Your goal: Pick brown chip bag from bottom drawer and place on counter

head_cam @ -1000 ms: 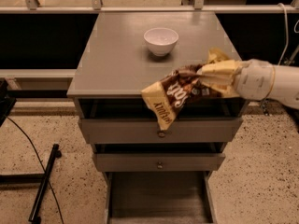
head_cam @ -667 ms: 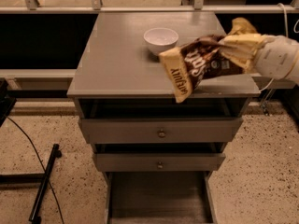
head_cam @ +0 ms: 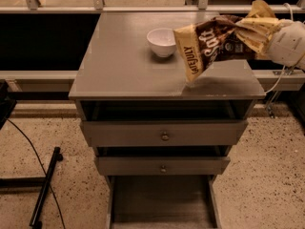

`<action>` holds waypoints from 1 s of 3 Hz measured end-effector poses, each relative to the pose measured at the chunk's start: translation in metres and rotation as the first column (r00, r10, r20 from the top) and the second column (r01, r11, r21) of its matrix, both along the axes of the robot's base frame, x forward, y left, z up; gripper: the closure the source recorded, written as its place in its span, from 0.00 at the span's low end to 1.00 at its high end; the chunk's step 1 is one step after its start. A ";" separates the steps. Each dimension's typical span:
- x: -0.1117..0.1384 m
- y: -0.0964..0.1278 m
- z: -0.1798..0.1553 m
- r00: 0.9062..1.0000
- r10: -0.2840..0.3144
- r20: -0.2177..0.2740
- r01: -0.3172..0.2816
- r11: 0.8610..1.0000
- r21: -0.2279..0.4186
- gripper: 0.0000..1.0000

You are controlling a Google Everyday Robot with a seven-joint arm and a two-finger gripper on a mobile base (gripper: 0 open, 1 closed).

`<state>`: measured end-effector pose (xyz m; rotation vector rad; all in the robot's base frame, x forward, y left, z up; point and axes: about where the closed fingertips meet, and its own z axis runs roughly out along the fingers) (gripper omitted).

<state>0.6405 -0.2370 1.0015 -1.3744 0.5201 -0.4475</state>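
1. The bag [head_cam: 214,46] is hanging tilted over the right half of the counter [head_cam: 124,66], its lower corner close to the surface; I cannot tell whether it is touching.
2. The gripper [head_cam: 256,30], near the counter's right edge, is pinching the bag's upper end.
3. Released from here, the leaning bag may be tipping toward the front edge.
4. The bowl [head_cam: 161,41] is sitting just left of the bag; a leftward swing risks knocking it.
5. The bottom drawer [head_cam: 162,202] is standing open below.

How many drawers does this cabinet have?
3, stacked: top drawer, middle drawer below it, bottom drawer pulled out furthest. The claw, upper right, holds the brown chip bag above the counter.
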 end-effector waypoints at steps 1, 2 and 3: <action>0.011 -0.006 -0.021 0.996 -0.014 -0.087 0.020 0.997 0.071 0.82; 0.010 0.000 -0.058 0.975 0.026 -0.220 0.004 0.991 0.134 0.51; 0.011 0.002 -0.056 0.977 0.027 -0.212 0.001 0.991 0.130 0.28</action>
